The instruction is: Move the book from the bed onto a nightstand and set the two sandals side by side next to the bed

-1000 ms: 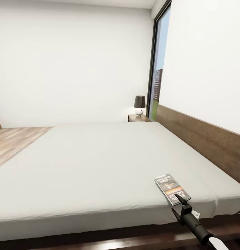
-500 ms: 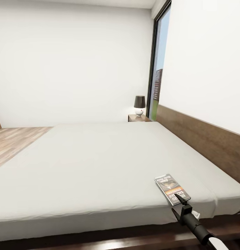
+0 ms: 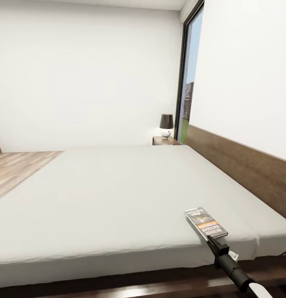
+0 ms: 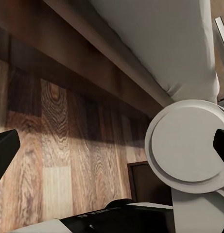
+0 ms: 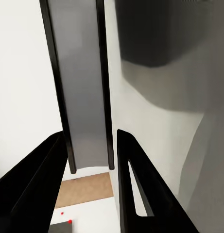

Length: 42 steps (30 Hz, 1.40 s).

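Right hand (image 3: 214,242) has slid in and closed on the book's (image 3: 205,222) near edge at the bed (image 3: 118,194) corner, nudging it slightly, so a lift toward the nightstand (image 3: 164,141) looks next.

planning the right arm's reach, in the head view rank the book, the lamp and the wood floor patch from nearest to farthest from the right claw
1. book, at the right claw, near bed corner
2. wood floor patch, far left, beyond the bed
3. lamp, on the nightstand by the window

The last two are roughly close.

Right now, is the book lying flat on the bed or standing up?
Lying flat. The book rests cover-up on the mattress near the bed's near corner, its lettering showing, with the right hand at its near edge.
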### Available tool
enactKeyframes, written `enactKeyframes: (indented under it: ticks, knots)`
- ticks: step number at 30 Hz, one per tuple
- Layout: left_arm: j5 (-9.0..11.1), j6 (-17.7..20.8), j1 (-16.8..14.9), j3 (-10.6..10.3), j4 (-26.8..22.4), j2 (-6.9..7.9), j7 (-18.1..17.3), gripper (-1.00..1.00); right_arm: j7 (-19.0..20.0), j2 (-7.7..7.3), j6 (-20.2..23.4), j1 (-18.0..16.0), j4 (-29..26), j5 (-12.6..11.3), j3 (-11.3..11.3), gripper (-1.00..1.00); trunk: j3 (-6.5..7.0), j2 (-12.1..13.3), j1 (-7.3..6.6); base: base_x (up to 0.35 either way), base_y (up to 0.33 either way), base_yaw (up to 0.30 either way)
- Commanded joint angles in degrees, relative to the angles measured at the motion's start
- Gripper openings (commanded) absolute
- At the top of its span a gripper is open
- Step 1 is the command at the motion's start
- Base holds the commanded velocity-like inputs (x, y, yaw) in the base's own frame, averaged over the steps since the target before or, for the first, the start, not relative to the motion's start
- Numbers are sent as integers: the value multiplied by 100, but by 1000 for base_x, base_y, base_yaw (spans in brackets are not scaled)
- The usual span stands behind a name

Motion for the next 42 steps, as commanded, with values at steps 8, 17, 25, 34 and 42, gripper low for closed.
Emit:
enactKeyframes:
  ticks: [8,17,25,34,42]
  knots:
    - [45,-50,-2,-49,0,1,-9,100,-6,-3,46,-4,9,-41,-14,-100,-6,-3,-1,0,0,0]
    - [45,-50,-2,-49,0,1,-9,100,8,2,46,-4,6,-42,-14,-100,-6,-3,-1,0,0,0]
    - [45,-50,-2,-49,0,1,-10,100,25,2,52,-4,7,-42,-14,-100,-6,-3,-1,0,0,0]
    - [45,-50,-2,-49,0,1,-7,100,44,3,54,-4,3,-42,-14,-100,-6,-3,-1,0,0,0]
    - [34,-50,-2,-49,0,1,-1,100,46,2,55,-4,2,-42,-14,-100,84,198,-111,0,0,0]
